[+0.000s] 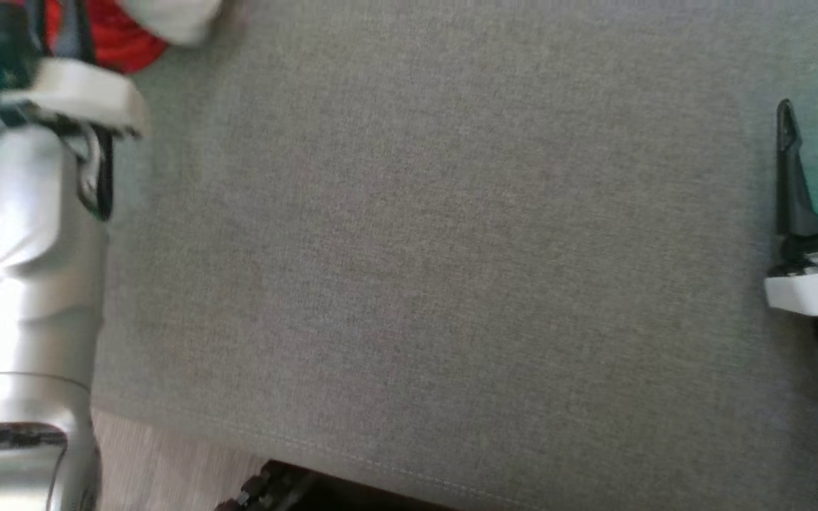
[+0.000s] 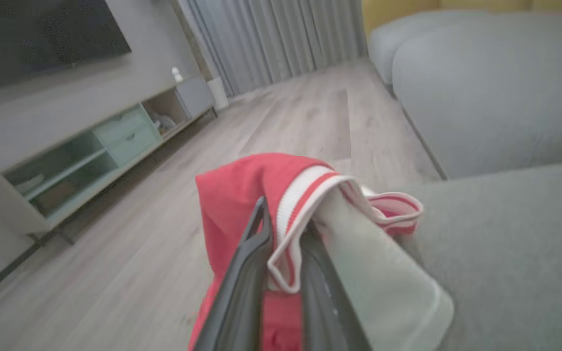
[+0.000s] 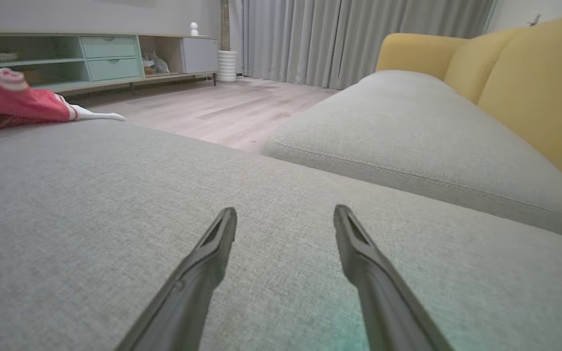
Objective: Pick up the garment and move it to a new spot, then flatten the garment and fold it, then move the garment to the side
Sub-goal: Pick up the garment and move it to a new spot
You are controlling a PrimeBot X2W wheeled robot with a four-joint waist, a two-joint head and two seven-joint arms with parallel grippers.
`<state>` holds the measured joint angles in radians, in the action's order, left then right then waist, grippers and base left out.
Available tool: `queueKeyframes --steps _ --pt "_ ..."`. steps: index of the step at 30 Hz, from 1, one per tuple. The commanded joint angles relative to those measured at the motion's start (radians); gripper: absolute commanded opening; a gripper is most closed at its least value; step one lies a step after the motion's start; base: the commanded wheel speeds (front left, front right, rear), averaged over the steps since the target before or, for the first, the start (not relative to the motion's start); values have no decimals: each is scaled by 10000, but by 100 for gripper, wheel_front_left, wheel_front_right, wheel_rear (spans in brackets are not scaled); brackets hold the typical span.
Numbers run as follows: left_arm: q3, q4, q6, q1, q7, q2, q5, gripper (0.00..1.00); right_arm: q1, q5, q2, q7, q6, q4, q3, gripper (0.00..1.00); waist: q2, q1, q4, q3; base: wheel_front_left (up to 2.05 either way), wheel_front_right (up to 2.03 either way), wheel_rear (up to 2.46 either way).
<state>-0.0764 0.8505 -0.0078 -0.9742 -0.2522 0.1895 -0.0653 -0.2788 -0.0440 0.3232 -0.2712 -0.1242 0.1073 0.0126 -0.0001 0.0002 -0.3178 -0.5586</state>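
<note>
My left gripper (image 2: 285,222) pinches the red garment (image 2: 232,204) at lower centre; my right gripper (image 3: 286,217) stands open above the cushion (image 3: 66,195).

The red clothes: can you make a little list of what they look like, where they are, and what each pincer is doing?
garment: red, with white-and-red striped trim
place: at the edge of the grey sofa seat
left pincer: shut on the striped trim
right pincer: open, holding nothing, over the seat
</note>
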Motion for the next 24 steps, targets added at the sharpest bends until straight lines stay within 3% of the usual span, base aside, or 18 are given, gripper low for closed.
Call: queueKeyframes --steps 1,6,9,17,24 --pt "50 -997 44 117 -92 718 183 0 379 -18 -246 95 -65 215 -272 100 1 -2 260 635 0 0 0" --pt "-233 -2740 -202 178 -93 1070 504 0 449 -141 -978 95 -65 451 -473 100 1 -2 842 1849 0 0 0" --pt "-570 -3572 -645 -107 -94 1359 598 0 746 -298 -1690 95 -65 617 -473 100 1 -2 1669 3223 0 0 0" --pt "-1481 -3664 -1074 -1238 -72 1371 607 0 1869 -461 -2495 95 -65 668 -89 100 1 -2 3479 5403 0 0 0" --pt "-2173 -3459 -1185 -1790 224 1000 227 0 2283 -606 -2696 95 -65 362 23 100 1 -2 4698 5797 0 0 0"
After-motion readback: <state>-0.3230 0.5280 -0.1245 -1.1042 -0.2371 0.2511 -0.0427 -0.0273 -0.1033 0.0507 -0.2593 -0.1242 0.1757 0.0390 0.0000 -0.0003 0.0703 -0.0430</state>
